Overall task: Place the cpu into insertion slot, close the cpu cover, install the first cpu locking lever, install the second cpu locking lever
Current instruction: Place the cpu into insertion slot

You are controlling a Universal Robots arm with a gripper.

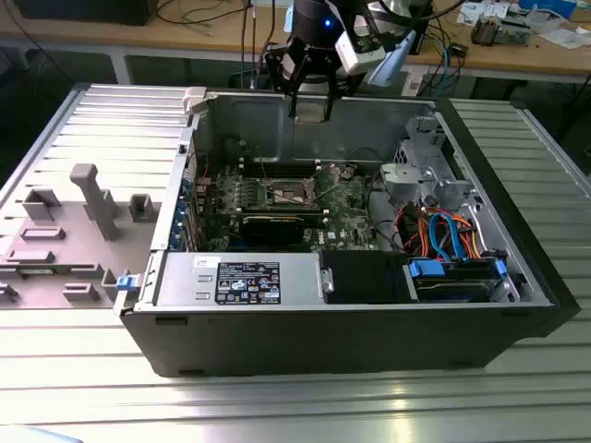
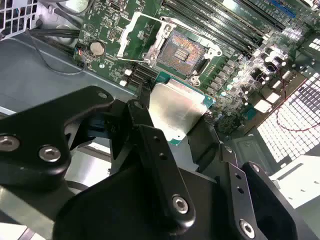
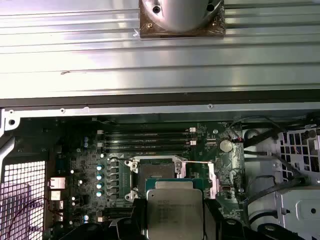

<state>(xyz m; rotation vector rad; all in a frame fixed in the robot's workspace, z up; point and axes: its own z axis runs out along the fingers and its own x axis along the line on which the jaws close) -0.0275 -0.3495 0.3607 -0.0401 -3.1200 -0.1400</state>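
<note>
Cpu point(image 2: 175, 112), flat dull-silver square with green edge, pinched between 2 black fingers point(image 2: 150, 142), above open computer case point(image 1: 323, 341).

pincer point(image 1: 312, 100) | gripping cpu point(image 1: 313, 111) | above open computer case point(image 1: 323, 341)

Grey-silver square cpu point(image 3: 174, 212) held above the motherboard point(image 3: 90, 165); cpu cover point(image 2: 125, 32) swung open.
</note>
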